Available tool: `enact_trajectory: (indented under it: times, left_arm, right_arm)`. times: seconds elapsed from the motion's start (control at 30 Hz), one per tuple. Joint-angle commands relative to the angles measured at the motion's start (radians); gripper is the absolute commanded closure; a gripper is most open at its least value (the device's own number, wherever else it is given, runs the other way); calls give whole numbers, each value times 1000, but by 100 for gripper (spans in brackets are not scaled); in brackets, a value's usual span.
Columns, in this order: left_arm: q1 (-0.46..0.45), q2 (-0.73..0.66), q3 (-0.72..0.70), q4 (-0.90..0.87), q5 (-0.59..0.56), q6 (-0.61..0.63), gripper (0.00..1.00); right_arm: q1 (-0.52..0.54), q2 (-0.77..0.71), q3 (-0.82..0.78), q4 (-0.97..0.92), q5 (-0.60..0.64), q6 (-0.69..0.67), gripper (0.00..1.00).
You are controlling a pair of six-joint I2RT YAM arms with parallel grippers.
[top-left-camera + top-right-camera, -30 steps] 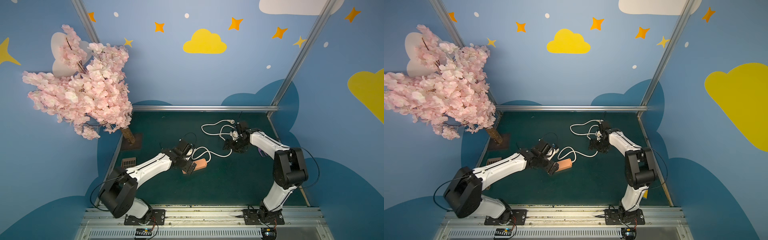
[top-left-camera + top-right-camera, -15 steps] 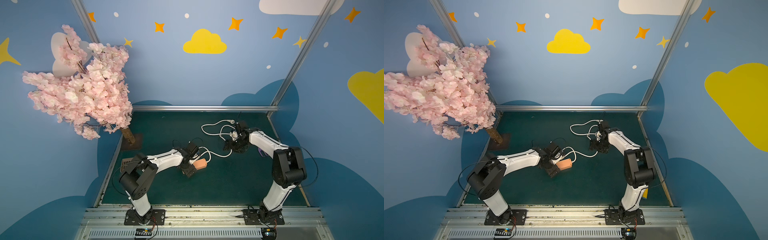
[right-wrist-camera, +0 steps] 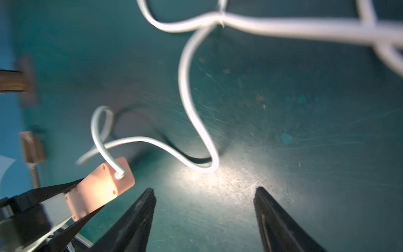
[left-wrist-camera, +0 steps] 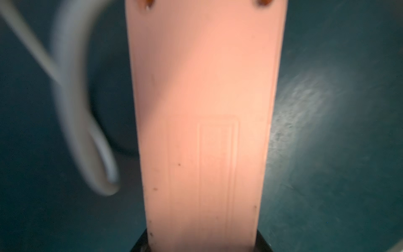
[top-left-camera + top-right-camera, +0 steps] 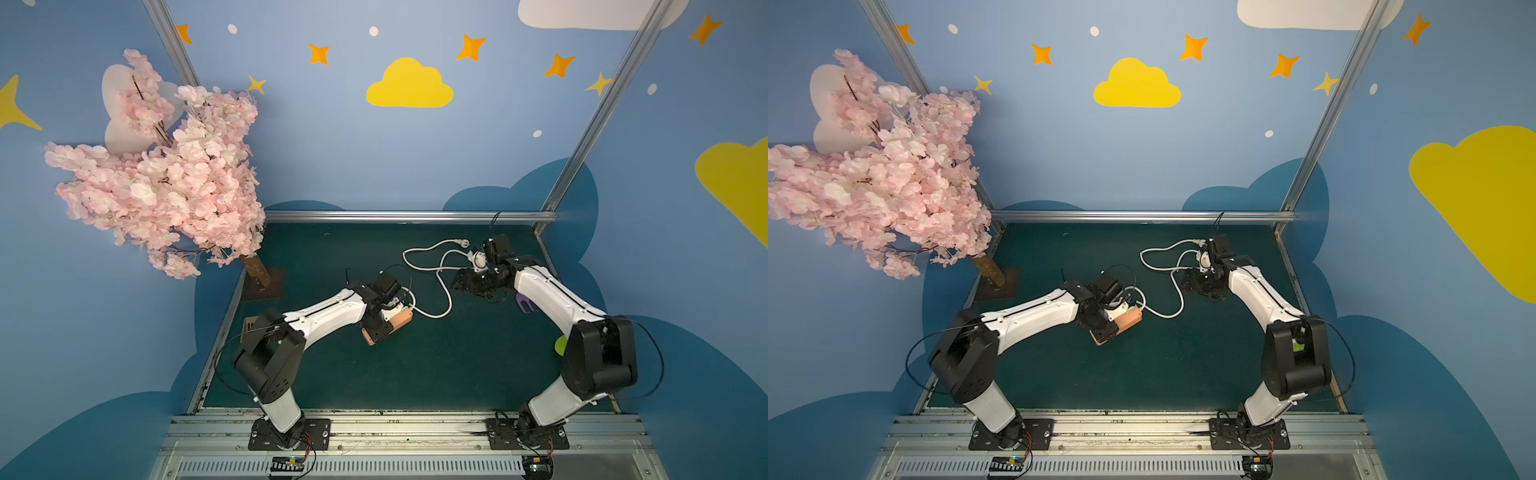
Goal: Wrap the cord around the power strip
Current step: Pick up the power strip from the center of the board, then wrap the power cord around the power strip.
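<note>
The power strip [image 5: 401,318] is gripped tight by the left gripper [image 5: 379,329], at the end away from the cord [image 5: 450,297], left of the middle of the green mat [image 5: 415,374]. It seems to be held a little off the mat. If the cord is pulled hard, the strip could be twisted or tugged out of the fingers. The cord is laid in loose loops from the strip across to the plug [image 5: 464,242] near the back. A knot could be made if one loop is dragged through another. The right gripper [image 3: 205,189] is held wide open above the cord, with nothing in it, so the thin cord could be missed when it is shut
</note>
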Motion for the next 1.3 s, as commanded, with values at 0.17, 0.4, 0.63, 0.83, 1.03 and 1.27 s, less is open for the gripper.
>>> enact_trajectory:
  times: [0.17, 0.4, 0.63, 0.83, 1.03, 1.27]
  left_arm:
    - [80, -166, 293, -151, 308, -37, 94]
    - [104, -184, 433, -187, 405, -133, 94]
    - [111, -192, 503, -189, 471, -179, 95]
    - [114, -188, 544, -200, 524, -195, 95]
    - [168, -207, 532, -197, 590, -209, 97]
    - [276, -207, 527, -186, 628, -210, 97]
  right_arm:
    - [115, -259, -186, 387, -99, -302, 14]
    - [163, -284, -388, 842, -160, -308, 11]
    - [271, -179, -390, 931, -184, -293, 11]
    - [319, -26, -348, 1074, -154, -310, 11]
    - [319, 60, -341, 1248, -131, -252, 38]
    - [320, 20, -399, 1308, -81, -219, 94]
